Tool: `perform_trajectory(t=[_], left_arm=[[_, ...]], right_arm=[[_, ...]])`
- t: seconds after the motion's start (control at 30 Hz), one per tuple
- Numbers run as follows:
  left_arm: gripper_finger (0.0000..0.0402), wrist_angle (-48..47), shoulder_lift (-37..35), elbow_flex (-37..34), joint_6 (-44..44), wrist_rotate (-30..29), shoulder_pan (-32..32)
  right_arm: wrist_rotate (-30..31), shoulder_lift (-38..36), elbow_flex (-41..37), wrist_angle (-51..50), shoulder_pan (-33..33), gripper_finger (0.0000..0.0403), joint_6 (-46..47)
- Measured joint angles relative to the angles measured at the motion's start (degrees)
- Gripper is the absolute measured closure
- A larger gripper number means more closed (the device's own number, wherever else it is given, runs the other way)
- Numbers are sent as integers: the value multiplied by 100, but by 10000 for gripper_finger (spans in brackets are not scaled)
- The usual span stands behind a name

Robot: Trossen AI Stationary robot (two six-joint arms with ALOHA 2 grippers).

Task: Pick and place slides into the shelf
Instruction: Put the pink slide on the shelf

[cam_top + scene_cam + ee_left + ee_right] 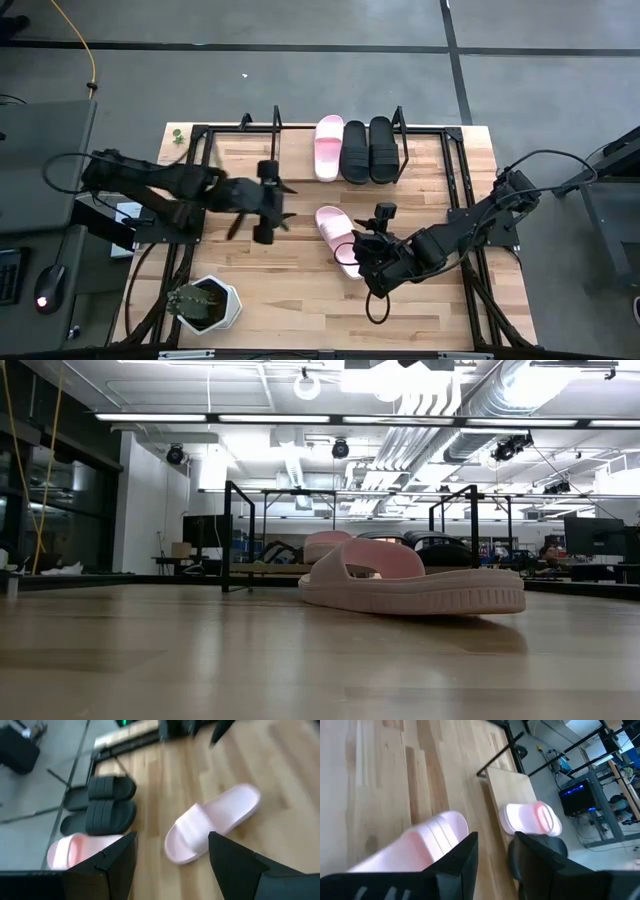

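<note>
One pale pink slide (336,232) lies sole down on the table's middle; it also shows in the low view (410,585) and the left wrist view (210,822). The shelf (298,150) at the far edge carries a pink slide (329,147) and two black slides (368,150), side by side. My right gripper (362,262) is at the loose slide's near end, its fingers a little apart with nothing between them (494,845); the slide (420,847) lies well below the fingers. My left gripper (270,205) is open and empty, left of the loose slide (171,845). My right gripper stands over the loose pink slide's near end (350,262) with its fingers high above the slide. Neither finger touches the slide. The slide lies flat on the table.
A potted plant in a white pot (205,305) stands at the near left. A large black frame (455,190) runs around the table. The shelf's board is bare to the left of the pink slide (290,150); it also shows in the right wrist view (510,785).
</note>
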Motion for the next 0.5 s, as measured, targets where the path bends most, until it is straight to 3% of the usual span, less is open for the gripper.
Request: perform_trajectory(t=[0.17, 0.5], left_arm=[[177, 242, -769, -392, -353, -92, -505], [177, 1310, -2027, -1870, -718, -511, -1121]], right_arm=[[6, 1, -223, 422, 4, 284, -26], [52, -3, -678, 1299, 11, 284, -487]])
